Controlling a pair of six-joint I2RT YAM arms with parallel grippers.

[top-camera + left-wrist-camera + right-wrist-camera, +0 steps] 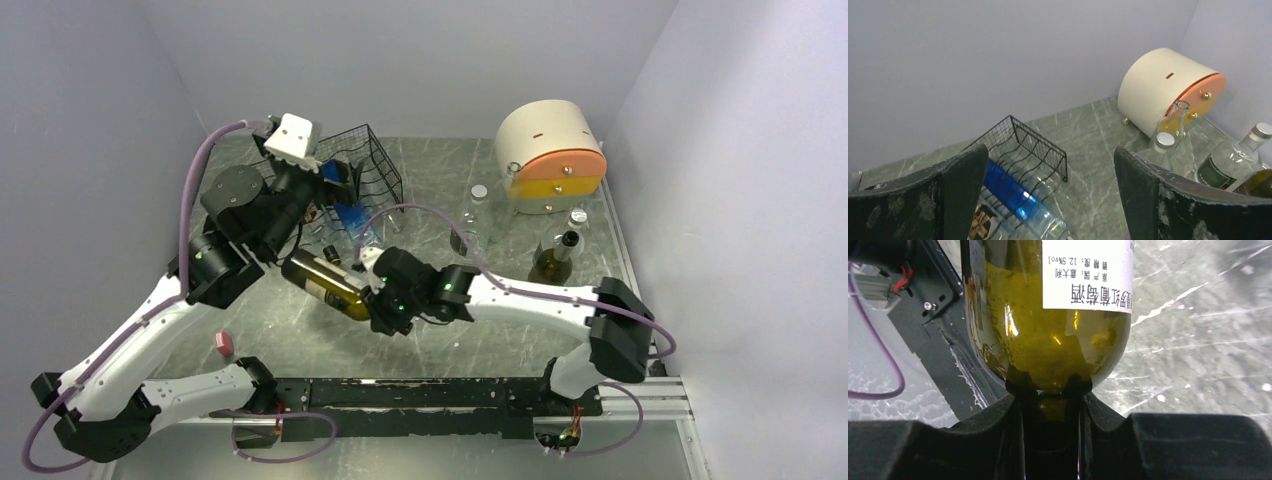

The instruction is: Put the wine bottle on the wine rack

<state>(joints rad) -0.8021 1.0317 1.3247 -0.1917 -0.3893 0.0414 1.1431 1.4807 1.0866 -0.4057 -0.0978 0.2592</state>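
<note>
The wine bottle [323, 281] is olive-green glass with a white label [1088, 275]. It lies tilted in the air at mid-table, base toward the left. My right gripper [385, 303] is shut on its neck, which sits between the fingers [1050, 390]. The black wire wine rack [368, 165] stands at the back left and holds a blue-and-clear bottle [1008, 192]. My left gripper [325, 185] hovers over the rack's near side, wide open and empty [1050, 155]. The rack [1038, 145] shows between its fingers.
A cream-and-orange drum box [550, 155] stands at the back right. Clear bottles [468, 218] and a green bottle [556, 258] stand in front of it. A small pink object [224, 343] lies near the left arm's base. Small dark items [330, 252] lie beside the rack.
</note>
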